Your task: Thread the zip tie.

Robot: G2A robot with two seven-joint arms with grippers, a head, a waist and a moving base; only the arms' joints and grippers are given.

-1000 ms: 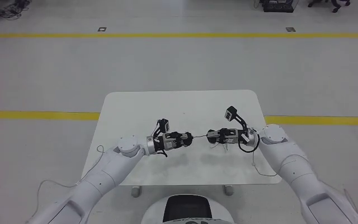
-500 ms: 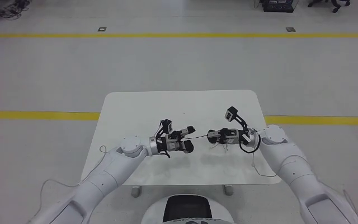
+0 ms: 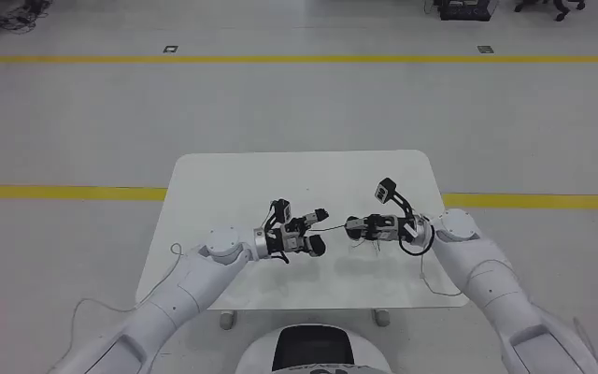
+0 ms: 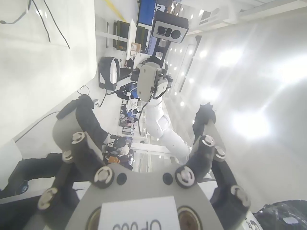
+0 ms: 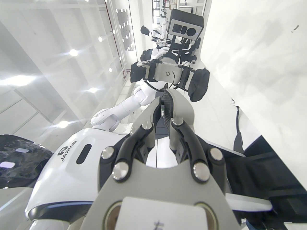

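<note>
The right claw [image 3: 352, 227], pressed together, pinches the zip tie [image 3: 333, 226] above the worktop [image 3: 215, 187]. The tie's free end points between the widely spread fingers of the left claw [image 3: 318, 230].

The two hands hang above the worktop [image 3: 234, 178], over its middle part on the robot's side, facing each other and near together. The left hand [image 3: 318, 230] is on the left and the right hand [image 3: 351, 226] on the right. The zip tie [image 3: 332, 226] runs between them, off the worktop. One end sits in the right hand's closed fingers and the other reaches between the left hand's spread fingers. A few loose ties [image 4: 38, 8] lie flat on the worktop, close together.
</note>
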